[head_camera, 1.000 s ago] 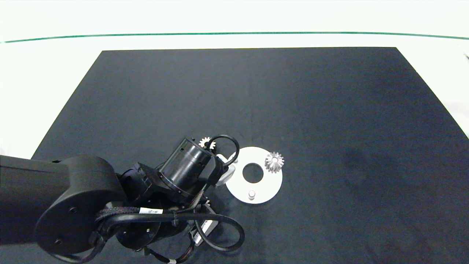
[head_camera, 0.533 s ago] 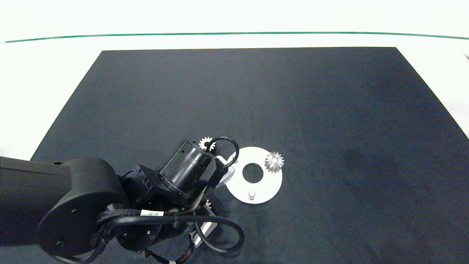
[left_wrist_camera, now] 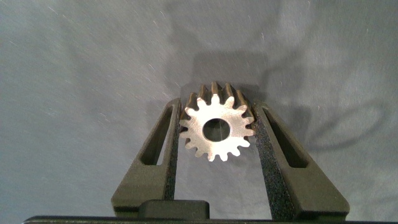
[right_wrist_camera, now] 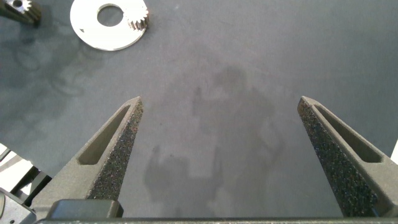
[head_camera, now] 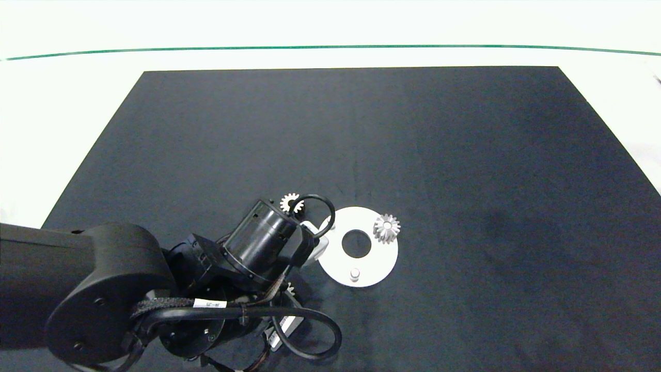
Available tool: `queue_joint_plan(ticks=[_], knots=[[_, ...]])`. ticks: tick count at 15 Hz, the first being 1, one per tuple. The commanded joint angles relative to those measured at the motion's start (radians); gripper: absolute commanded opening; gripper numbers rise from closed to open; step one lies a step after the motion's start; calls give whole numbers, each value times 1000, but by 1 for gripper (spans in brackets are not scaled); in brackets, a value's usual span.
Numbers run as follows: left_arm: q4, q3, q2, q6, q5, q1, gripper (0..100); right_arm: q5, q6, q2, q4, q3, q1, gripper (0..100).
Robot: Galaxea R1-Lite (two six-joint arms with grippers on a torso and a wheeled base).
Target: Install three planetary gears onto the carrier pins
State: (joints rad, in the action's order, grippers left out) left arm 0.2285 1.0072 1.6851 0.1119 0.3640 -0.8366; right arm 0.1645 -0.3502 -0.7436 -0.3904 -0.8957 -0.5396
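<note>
At the left of the head view the dark, rounded left arm (head_camera: 103,289) is seen reaching in over the black mat (head_camera: 413,144), a matte sheet laid on the pale counter (head_camera: 62,103); a white label on the arm's cable is too small to be read. The left end effector (left_wrist_camera: 216,134) is hidden under the wrist from above, but in the left wrist view it is shown closed on a held gear (left_wrist_camera: 217,128), a silvery toothed spur gear with a round centre hole, clamped between two dark, grainy fingers (left_wrist_camera: 165,149) above the mat. Just beyond the wrist a second gear (head_camera: 290,201) is seen lying flat on the mat, partly covered by a cable loop. Just to its right the white disc (head_camera: 372,266) is found, flat and round with a large central hole. One short pale carrier pin (head_camera: 354,273) is seen bare near the disc's near edge, another carrier pin (head_camera: 330,225) is barely glimpsed at its left edge beside the wrist, and a seated gear (head_camera: 386,227) is carried at the disc's right. The right end effector (right_wrist_camera: 219,155) is shown only by its own wrist view, wide open and empty over bare mat, well apart from the disc.
</note>
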Motion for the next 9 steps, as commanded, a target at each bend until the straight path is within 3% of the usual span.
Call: queue_joint_plan(ticks=[1,7,9], knots=[[6,76,-30,8,4,-30,22,1,-3,-5,-2,3,0,100],[57,152,-18,6,4,-141,22,1,-27,13,-2,1,0,100],[72,223,25,6,4,-137,22,1,-35,15,-2,3,0,100]])
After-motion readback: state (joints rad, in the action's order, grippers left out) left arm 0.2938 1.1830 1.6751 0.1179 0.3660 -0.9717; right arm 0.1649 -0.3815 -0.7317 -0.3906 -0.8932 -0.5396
